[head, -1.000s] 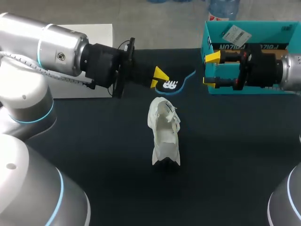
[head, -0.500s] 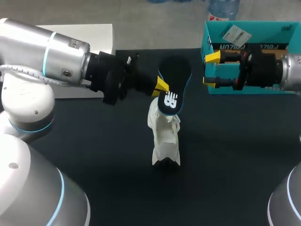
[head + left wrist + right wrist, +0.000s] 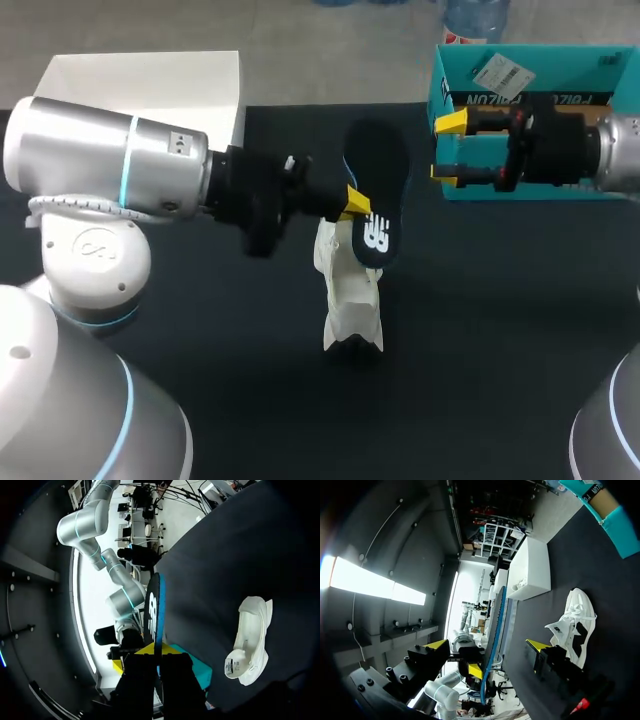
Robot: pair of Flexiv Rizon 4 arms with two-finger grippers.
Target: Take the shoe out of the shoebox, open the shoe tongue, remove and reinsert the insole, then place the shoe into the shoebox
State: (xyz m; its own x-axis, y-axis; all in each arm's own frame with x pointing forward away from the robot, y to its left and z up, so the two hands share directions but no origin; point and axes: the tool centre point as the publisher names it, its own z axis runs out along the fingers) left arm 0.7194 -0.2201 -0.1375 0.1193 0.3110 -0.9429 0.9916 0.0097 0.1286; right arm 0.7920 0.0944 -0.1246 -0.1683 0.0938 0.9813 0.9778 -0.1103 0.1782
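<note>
Insole (image 3: pixel 375 205) high over shoe (image 3: pixel 350 295), clamped edgewise in left pincer (image 3: pixel 352 203) | right pincer (image 3: pixel 448 147) agape, well apart from shoe | risk: edge grip may let insole twist, missing opening

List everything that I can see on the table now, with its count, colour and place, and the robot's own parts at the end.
shoe: one, white, middle of the table.
insole: one, black with a blue edge, in the left gripper, high over the shoe; they do not touch.
shoebox: one, teal, open, far right.
white box: one, white, far left corner.
table: one, dark.
left gripper: one, yellow tips, shut on the insole.
right gripper: one, yellow tips, open, empty, in front of the shoebox.
</note>
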